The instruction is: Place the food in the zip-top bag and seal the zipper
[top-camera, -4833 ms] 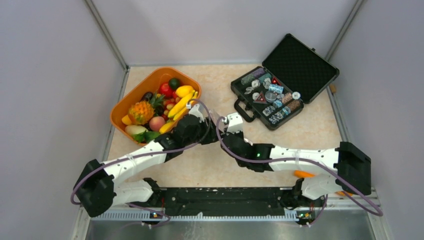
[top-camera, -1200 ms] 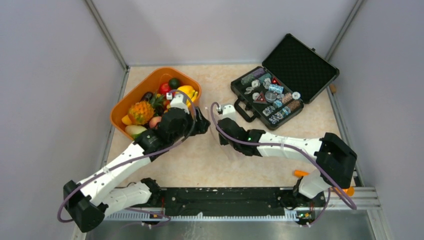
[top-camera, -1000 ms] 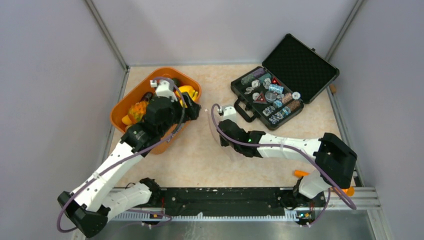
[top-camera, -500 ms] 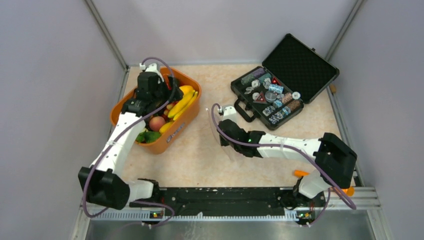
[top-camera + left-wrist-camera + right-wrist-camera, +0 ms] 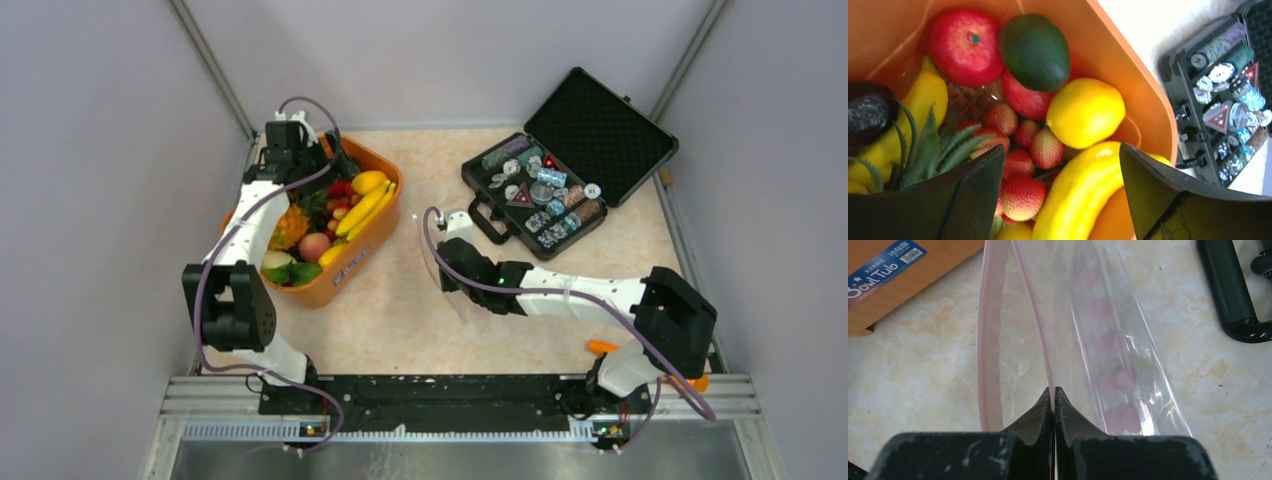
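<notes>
Over the far corner of the orange basket [image 5: 352, 268], the left gripper [image 5: 1063, 162] hung with its jaws spread wide. Nothing was between them, and they touched none of the food [image 5: 330, 215] below. In the left wrist view, a long yellow banana [image 5: 1083, 195] and a cluster of bumpy red berries [image 5: 1020, 165] lay directly under the gap. A lemon [image 5: 1085, 112], a dark green avocado [image 5: 1035, 50] and a red apple [image 5: 965, 45] sat farther on. No piece had yet gone into the zip-top bag [image 5: 1083, 335]. It was over the table [image 5: 400, 330], between the basket and the black case [image 5: 570, 160], just beside the basket's wall.

The step in hand looked like picking a first piece. The open jaws would probably do best to come straight down over one item on top of the heap, such as the banana. Gripping it across its narrow width near the middle should keep it from swinging or slipping. The smooth round lemon seemed likelier to squirt out. The pieces were packed close, so a slow descent would help keep a finger from wedging against a neighbour.

The right gripper [image 5: 1054, 396] was pinched fully together on one lip of the bag's mouth, along the pink zipper [image 5: 987, 340]. The other lip bowed away, leaving the mouth open to receive food.
</notes>
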